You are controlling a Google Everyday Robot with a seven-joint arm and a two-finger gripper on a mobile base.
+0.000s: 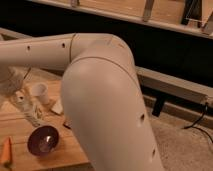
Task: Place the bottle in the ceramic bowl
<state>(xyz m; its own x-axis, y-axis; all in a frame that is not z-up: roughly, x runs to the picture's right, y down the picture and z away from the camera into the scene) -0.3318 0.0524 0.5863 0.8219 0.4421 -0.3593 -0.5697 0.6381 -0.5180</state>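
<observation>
One bottle, clenched in the gripper at left, hangs tilted just far-left of the one bowl (near the table edge); one cup stands farther back.

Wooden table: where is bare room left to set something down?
Bare tabletop between the ceramic bowl and the orange object; a strip between bowl and arm. Crowded by the white cup, where the gripper holds the bottle.

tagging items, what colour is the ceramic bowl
Ceramic bowl: dark purple-brown, camera view; gripper above-left holds bottle.
</observation>
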